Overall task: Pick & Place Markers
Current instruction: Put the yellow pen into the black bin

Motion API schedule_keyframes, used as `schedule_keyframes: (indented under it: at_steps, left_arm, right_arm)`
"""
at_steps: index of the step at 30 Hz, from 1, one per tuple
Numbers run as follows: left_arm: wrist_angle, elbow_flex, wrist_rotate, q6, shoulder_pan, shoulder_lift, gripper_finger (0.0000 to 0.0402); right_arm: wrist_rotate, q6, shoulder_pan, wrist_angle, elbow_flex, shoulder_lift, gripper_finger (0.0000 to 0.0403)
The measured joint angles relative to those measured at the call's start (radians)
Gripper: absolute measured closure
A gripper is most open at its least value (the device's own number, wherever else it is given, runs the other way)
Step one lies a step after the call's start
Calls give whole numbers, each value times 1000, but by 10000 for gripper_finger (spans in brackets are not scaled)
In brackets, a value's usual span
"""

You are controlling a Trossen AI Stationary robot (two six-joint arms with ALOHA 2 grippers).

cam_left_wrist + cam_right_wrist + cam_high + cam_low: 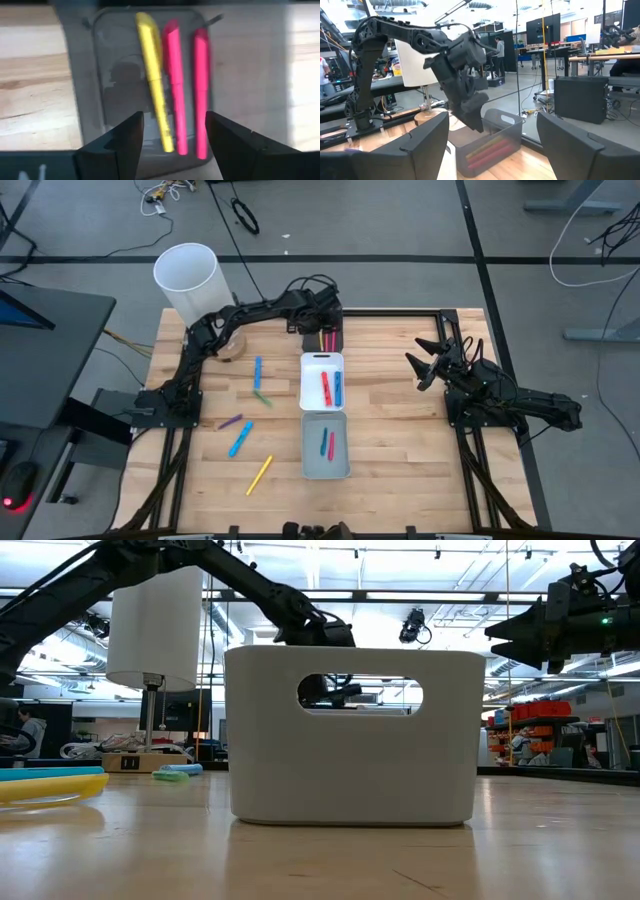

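High view: the left gripper [326,332] hovers over the dark tray [330,338]; the white tray [322,381] and grey tray [325,445] each hold two markers, while five markers [240,438] lie loose on the desk [400,440]. Left wrist view: jaws wide and empty above one yellow marker [154,75] and two pink ones. Right wrist view: the right gripper [490,142] waits aloft, jaws wide. The sorting looks a little over half done.

- Overhead ceiling lights are illuminating the scene evenly and brightly.
- Markers [172,85] are appearing motion-blurred in the left wrist view.
- A soft shadow is falling on the tray floor [120,85].
- Near tabletop [320,865] is showing out of focus.
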Motion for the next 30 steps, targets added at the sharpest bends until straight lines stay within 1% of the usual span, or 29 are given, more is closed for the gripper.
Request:
schedule_keyframes:
  at_steps: [6,11,17,22,25,30]
  left_arm:
    - [-86,109,-4,48,-12,-3,199]
    - [-209,198,-7,77,-21,-3,208]
    - [-389,292,5,133,-40,-3,209]
    - [-517,364,7,217,-72,-3,209]
    - [-575,406,7,300,-94,-3,209]
    - [-622,458,10,434,-134,-3,209]
  right_arm:
    - [0,0,0,0,0,0,101]
    - [0,0,0,0,0,0,101]
    - [0,0,0,0,0,0,101]
    - [0,0,0,0,0,0,101]
    - [0,0,0,0,0,0,101]
    - [0,0,0,0,0,0,101]
